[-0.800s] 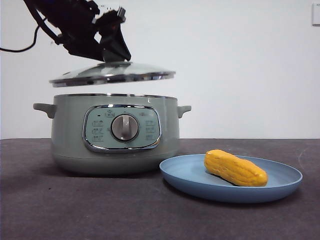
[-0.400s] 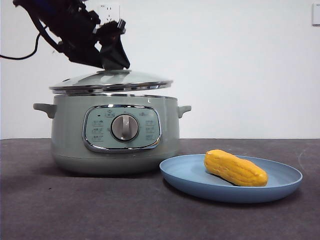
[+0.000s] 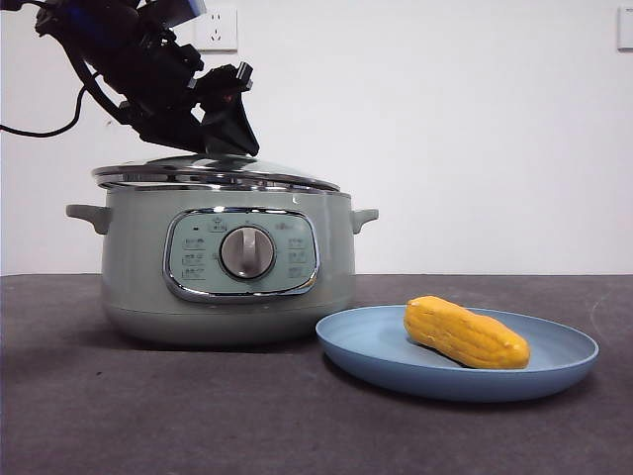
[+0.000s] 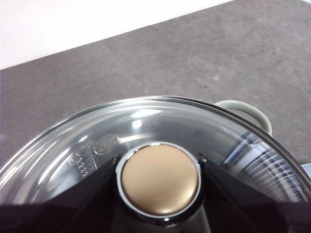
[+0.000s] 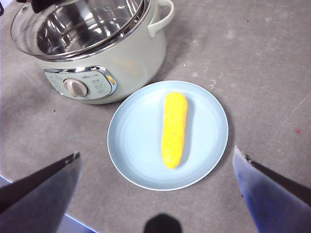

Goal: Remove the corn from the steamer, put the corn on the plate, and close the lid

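Observation:
The glass lid (image 3: 213, 173) lies on the rim of the sage-green steamer (image 3: 129, 267), its left side a touch higher than its right. My left gripper (image 3: 223, 134) comes down from the upper left and is shut on the lid's knob (image 4: 160, 178), a jaw against each side. The corn (image 3: 465, 332) lies on its side on the light-blue plate (image 3: 396, 371), to the right of the steamer. Away from the plate (image 5: 141, 145) and the corn (image 5: 174, 128), my right gripper (image 5: 156, 155) hangs open with nothing in it.
The plate's left edge sits close to the steamer's base. A steamer side handle (image 4: 248, 109) juts out past the lid. Behind the left arm are a wall socket (image 3: 216, 30) and a black cable (image 3: 40, 129). The table (image 3: 148, 416) is dark grey.
My left gripper has lowered the lid from just above the steamer down onto its rim. Corn, plate and steamer have stayed in place.

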Motion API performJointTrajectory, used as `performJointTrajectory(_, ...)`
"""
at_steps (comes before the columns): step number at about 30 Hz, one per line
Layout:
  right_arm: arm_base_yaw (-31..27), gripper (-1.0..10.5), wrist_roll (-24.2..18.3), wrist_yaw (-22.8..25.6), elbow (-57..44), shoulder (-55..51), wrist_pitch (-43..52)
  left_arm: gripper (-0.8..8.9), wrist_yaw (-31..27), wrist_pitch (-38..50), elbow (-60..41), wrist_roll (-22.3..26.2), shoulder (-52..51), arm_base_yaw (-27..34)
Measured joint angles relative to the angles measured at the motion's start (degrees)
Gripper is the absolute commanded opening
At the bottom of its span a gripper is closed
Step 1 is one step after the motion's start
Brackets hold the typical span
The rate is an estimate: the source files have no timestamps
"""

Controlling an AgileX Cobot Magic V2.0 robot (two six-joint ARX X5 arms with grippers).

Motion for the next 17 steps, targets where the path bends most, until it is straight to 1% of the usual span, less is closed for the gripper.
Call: performJointTrajectory(17, 0.00, 6.0, 0.00, 0.00, 0.00, -0.02, -0.02, -0.09, 0.00, 1.18, 0.00, 0.04, 0.00, -0.66)
